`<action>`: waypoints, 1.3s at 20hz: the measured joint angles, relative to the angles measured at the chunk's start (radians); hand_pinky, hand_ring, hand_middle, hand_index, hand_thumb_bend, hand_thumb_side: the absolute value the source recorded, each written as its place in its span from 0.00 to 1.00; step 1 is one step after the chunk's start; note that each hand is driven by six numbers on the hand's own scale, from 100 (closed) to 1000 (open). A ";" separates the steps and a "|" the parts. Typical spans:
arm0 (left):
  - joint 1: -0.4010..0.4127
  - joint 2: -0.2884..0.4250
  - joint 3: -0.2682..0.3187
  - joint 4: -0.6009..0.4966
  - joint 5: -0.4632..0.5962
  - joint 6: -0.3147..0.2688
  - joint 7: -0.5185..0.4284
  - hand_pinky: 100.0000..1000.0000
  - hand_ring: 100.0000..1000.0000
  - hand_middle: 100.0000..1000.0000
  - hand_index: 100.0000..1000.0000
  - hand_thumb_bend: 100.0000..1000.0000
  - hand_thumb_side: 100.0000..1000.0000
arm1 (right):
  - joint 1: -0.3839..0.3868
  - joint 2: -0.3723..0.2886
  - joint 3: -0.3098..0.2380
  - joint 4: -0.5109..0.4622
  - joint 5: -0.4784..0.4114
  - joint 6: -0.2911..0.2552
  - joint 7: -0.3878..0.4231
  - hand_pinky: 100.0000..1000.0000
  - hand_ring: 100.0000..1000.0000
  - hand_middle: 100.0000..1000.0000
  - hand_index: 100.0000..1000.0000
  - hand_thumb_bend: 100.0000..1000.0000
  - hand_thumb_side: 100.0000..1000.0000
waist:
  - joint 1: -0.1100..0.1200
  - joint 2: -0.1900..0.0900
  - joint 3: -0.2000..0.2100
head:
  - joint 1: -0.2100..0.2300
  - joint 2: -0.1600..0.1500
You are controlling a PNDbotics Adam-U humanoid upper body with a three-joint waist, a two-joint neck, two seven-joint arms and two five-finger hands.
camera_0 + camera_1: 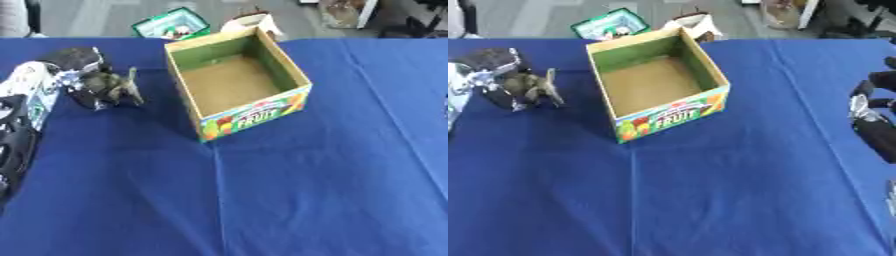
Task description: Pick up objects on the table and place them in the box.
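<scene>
The left robot hand [87, 75] comes in from the left edge on a black and silver arm and curls its dark fingers around a small olive-green toy animal figure [118, 86], which it holds just above or at the blue cloth of the table [289, 200]; whether the figure touches the cloth cannot be told. The figure's thin neck or tail sticks up on the side towards the box, so the robot hand seems to grip it by the body. That hold suits a carry to the right, since the open cardboard fruit box with green inner walls and a bright printed front [241, 75] stands near, just right of the figure, with a strip of cloth between them. The box sits turned a little, its brown floor bare as far as can be seen, so the task looks to be at an early stage: the figure is grasped and not yet in the box.

The right robot hand [874, 112] shows only at the right edge of the right eye view, a dark mass with a silver part, well apart from the box; whether its fingers are spread or curled cannot be made out, and it appears idle.

The left robot hand's fingers blur into the figure, so the exact contact points are unclear. Beyond the table's far edge lie a green packet and a pale object, cut off and hard to identify
</scene>
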 measured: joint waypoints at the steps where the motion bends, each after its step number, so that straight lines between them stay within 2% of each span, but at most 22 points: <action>1: 0.000 0.001 0.000 -0.008 0.011 -0.003 -0.010 0.38 0.12 0.06 0.19 0.18 0.00 | 0.000 0.000 0.000 0.000 0.000 0.000 0.000 0.51 0.72 0.61 0.83 0.00 0.09 | 0.000 0.000 0.000 | 0.000 0.000; 7: -0.030 0.026 0.000 -0.081 0.081 -0.013 -0.075 0.39 0.12 0.06 0.20 0.18 0.00 | 0.000 0.000 0.000 0.000 0.000 0.000 0.001 0.51 0.72 0.61 0.83 0.00 0.09 | 0.002 -0.001 0.000 | 0.000 0.000; 12: -0.069 0.025 -0.008 -0.140 0.111 -0.016 -0.070 0.39 0.12 0.06 0.20 0.18 0.00 | 0.000 0.000 0.000 0.002 0.000 -0.001 0.005 0.52 0.72 0.61 0.83 0.00 0.09 | 0.002 -0.007 -0.001 | 0.003 0.001; 18: -0.118 -0.035 -0.021 -0.174 0.102 -0.012 0.002 0.39 0.13 0.07 0.21 0.19 0.00 | 0.000 0.000 0.005 0.006 -0.001 -0.004 0.013 0.52 0.72 0.61 0.83 0.00 0.09 | 0.001 -0.010 -0.016 | 0.021 0.007; 26: -0.142 -0.158 -0.041 -0.139 0.004 0.003 0.154 0.39 0.15 0.09 0.23 0.20 0.00 | -0.010 0.000 0.019 0.007 -0.004 -0.006 0.027 0.52 0.72 0.61 0.83 0.00 0.08 | 0.000 -0.010 -0.047 | 0.050 0.008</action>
